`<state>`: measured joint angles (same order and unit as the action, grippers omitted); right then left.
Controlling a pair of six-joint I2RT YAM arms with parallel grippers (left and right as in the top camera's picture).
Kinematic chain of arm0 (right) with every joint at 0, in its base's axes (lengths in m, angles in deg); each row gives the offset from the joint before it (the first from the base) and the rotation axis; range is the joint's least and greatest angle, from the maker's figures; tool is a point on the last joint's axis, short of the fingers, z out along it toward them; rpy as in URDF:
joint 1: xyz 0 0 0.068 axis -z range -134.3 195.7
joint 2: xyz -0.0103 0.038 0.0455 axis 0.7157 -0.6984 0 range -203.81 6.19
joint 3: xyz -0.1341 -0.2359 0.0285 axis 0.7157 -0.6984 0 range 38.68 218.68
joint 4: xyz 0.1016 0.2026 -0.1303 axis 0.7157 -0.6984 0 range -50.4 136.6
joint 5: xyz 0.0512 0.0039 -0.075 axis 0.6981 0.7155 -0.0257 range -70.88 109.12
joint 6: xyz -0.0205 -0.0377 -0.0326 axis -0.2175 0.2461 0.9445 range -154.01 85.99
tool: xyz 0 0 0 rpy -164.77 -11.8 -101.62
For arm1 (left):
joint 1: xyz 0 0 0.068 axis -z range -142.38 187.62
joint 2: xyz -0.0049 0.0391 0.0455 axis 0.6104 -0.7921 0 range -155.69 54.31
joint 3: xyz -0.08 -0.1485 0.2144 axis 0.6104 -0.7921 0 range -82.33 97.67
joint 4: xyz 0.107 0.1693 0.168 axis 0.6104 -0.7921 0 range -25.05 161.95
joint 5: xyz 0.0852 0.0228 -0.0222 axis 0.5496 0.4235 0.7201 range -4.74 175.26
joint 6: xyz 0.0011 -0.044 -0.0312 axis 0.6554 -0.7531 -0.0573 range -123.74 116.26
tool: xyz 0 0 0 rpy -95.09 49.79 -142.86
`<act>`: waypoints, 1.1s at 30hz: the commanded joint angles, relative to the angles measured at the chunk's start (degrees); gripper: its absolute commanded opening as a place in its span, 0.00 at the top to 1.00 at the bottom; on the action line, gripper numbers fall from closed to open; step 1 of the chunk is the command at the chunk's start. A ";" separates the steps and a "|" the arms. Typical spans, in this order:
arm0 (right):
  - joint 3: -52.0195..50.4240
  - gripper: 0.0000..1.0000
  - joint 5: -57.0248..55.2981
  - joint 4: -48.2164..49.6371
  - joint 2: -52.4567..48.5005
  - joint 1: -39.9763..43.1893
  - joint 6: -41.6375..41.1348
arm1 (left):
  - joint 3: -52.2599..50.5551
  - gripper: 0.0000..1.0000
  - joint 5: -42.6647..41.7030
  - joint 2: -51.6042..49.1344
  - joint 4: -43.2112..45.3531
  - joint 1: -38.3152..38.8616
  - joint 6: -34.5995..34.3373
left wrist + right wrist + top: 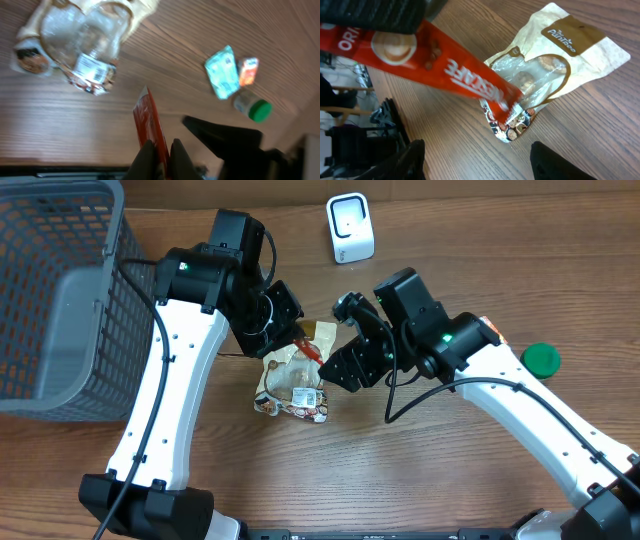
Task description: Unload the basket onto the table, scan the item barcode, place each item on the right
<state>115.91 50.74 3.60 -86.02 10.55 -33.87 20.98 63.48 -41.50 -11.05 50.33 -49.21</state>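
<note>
One risk: the left tool (162, 150), clamped on one end of the sachet (149, 122), may let it slip or twist if the right tool (480, 165), jaws apart, knocks it

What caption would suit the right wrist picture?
Red Nescafe sachet held over a cookie pouch, right gripper open below.

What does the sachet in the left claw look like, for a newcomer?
Right of the grey basket, mid-table, lies a beige snack bag. Beside it the shut left claw pinches a slim sachet. Unlike the bag, it is red with white Nescafe lettering.
</note>
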 commanded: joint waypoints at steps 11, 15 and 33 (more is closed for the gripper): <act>0.42 0.26 -10.29 4.13 1.73 -3.80 10.88 | -0.02 0.96 -17.18 -0.44 -0.85 -3.02 0.70; 0.42 0.31 -11.45 3.72 1.73 -4.28 10.84 | -0.02 0.96 -20.33 -0.44 -0.98 -3.02 0.68; 0.42 0.96 -11.56 3.96 1.73 -4.26 6.49 | -0.02 0.64 -11.43 -0.44 0.46 -4.87 0.31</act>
<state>115.91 37.95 6.99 -86.02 6.28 -24.62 20.98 47.52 -41.50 -11.01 46.00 -48.82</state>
